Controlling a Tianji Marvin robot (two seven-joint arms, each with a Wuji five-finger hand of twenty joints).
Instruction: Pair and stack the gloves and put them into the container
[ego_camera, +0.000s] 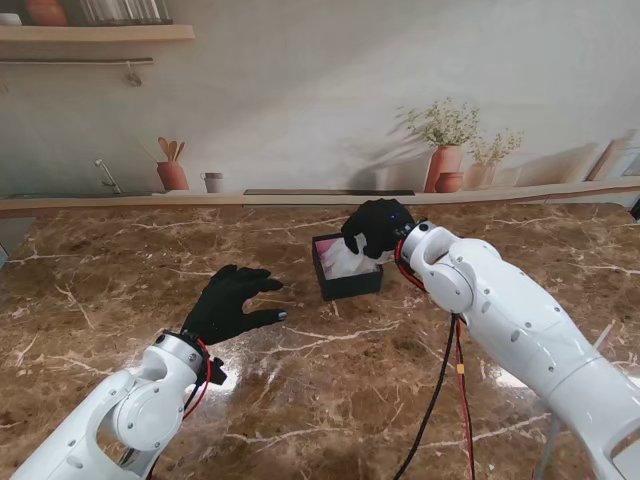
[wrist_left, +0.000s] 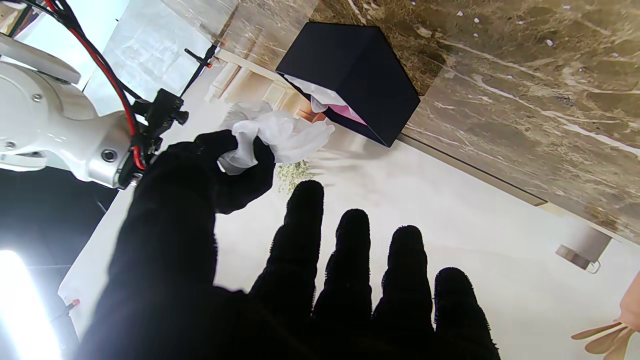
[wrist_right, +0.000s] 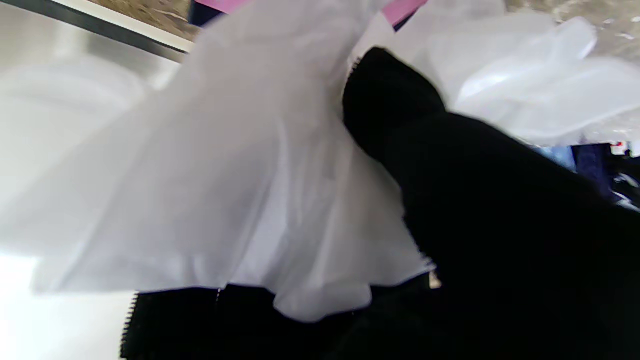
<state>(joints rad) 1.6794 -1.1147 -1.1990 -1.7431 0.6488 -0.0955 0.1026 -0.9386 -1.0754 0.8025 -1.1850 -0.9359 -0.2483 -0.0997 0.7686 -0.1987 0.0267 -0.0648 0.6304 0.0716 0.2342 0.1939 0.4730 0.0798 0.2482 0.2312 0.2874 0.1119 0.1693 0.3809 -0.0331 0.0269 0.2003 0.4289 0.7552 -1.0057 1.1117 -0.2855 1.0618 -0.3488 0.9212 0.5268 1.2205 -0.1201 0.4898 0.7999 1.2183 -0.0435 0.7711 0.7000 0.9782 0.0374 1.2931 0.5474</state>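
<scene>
Over the black container (ego_camera: 347, 268), the right hand (ego_camera: 376, 226) is clamped on the bunched white gloves (ego_camera: 345, 257). The left hand (ego_camera: 232, 303) hovers with fingers spread, holding nothing. The gloves appear thin, limp and slippery; pinch gathered folds.

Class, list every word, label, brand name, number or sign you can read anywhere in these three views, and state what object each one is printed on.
None: no legible text shows in any view.
The black container has plain walls, with no label.
The white gloves held by the right hand carry no print.
The open left hand shows no marking.
The vases and utensils are a painted backdrop without lettering.
</scene>
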